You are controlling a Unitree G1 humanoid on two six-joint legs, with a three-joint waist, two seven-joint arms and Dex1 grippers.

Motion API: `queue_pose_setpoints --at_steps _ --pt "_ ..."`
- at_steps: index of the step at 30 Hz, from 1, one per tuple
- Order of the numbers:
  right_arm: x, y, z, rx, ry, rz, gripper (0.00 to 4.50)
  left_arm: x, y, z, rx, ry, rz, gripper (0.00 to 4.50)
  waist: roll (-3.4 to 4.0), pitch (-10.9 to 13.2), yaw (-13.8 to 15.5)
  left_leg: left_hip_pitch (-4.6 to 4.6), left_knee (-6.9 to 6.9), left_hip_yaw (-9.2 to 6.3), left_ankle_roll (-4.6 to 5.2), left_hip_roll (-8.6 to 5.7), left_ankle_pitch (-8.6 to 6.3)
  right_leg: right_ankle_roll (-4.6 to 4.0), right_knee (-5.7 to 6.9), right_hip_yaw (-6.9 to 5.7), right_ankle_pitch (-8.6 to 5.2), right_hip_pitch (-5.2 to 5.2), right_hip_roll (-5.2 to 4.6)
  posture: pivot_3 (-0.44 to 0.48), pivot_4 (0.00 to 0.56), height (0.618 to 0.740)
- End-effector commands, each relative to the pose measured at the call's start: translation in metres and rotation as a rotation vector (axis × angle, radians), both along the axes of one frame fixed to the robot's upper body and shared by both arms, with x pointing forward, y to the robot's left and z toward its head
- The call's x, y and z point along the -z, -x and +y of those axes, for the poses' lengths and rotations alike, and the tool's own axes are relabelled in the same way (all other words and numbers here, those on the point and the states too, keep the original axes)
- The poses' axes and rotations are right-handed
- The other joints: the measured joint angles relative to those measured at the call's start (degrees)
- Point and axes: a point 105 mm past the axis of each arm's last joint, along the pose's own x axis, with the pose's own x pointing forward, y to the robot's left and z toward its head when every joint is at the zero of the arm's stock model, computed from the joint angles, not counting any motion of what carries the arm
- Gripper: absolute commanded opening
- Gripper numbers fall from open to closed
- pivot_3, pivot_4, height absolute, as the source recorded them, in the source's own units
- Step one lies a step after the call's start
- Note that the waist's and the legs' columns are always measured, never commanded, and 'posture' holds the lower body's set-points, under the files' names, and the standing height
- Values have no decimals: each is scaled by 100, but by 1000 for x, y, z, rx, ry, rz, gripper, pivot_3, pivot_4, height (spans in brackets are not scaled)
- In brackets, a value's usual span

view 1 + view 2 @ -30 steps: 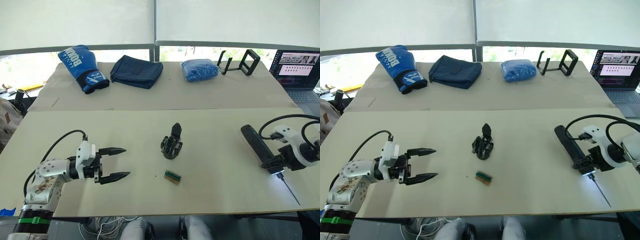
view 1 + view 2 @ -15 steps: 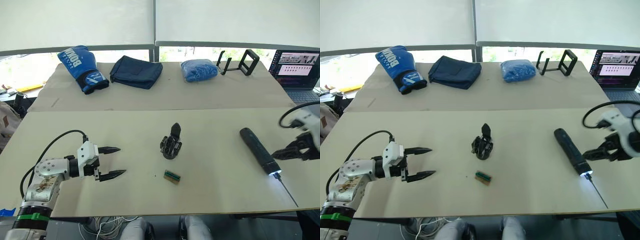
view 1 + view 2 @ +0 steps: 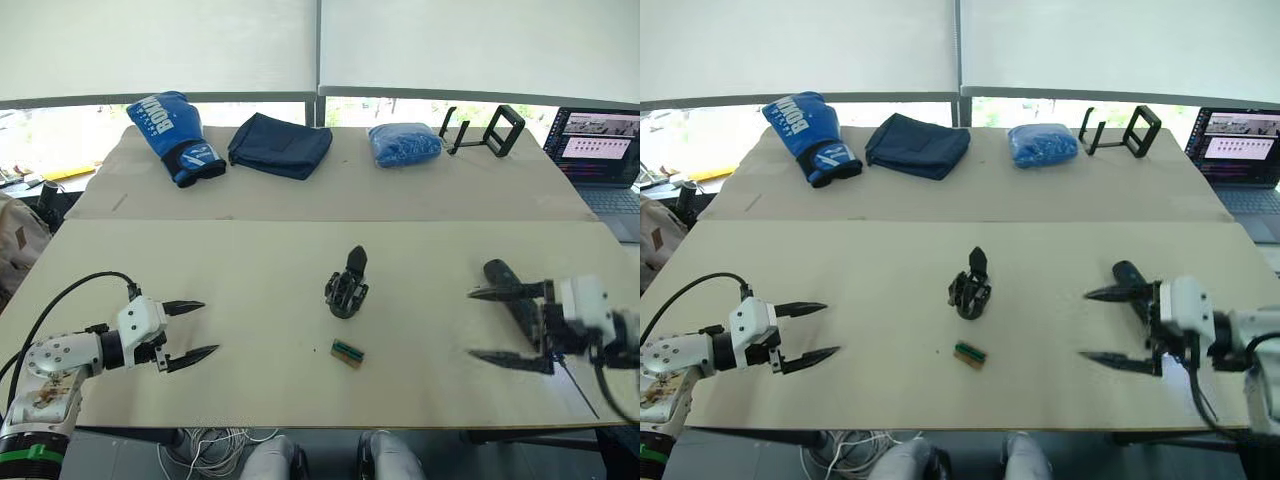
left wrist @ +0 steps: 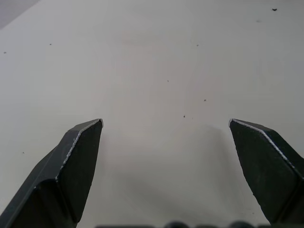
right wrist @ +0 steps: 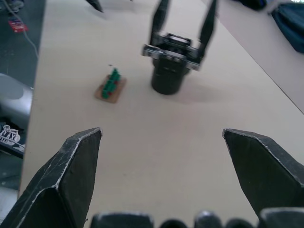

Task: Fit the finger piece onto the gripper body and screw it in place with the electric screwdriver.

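Note:
The gripper body (image 3: 346, 285) stands upright mid-table; in the right wrist view it (image 5: 172, 61) carries two upright pointed fingers, so I cannot tell the finger piece apart from them. The electric screwdriver (image 3: 507, 289) lies on the table at the right, partly hidden behind my right gripper (image 3: 470, 323). That gripper is open and empty and points left toward the gripper body from well short of it. My left gripper (image 3: 208, 326) hovers open and empty over bare table (image 4: 156, 57) at the front left, far from the gripper body.
A small green-and-brown block (image 3: 346, 352) lies just in front of the gripper body. Along the back are a blue boxing glove (image 3: 170, 135), a dark folded cloth (image 3: 280, 145), a blue bundle (image 3: 405, 143), a black frame stand (image 3: 485, 130) and a laptop (image 3: 600, 145).
My right gripper let go of the screwdriver, which now lies on the table, and swung round to face the gripper body. My left gripper drew back to the left. The camera shifted slightly.

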Motion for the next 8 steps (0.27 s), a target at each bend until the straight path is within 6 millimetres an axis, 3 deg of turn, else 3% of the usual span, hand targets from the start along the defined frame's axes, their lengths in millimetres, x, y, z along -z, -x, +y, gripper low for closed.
queue_pose_setpoints --at_steps 1,8 --pt "-2 10 11 -44 -17 -89 4480 -5 1 7 -26 -38 -59 4500 0 0 -4 9 -1 1 0 1 0 1 1 0 -2 7 1 0 150 740" --pt "9 11 18 -48 -26 -96 4480 -8 6 -1 -15 29 -82 4500 -1 0 -9 34 -6 -4 -15 6 -9 -3 7 8 -10 24 -7 0 150 740"
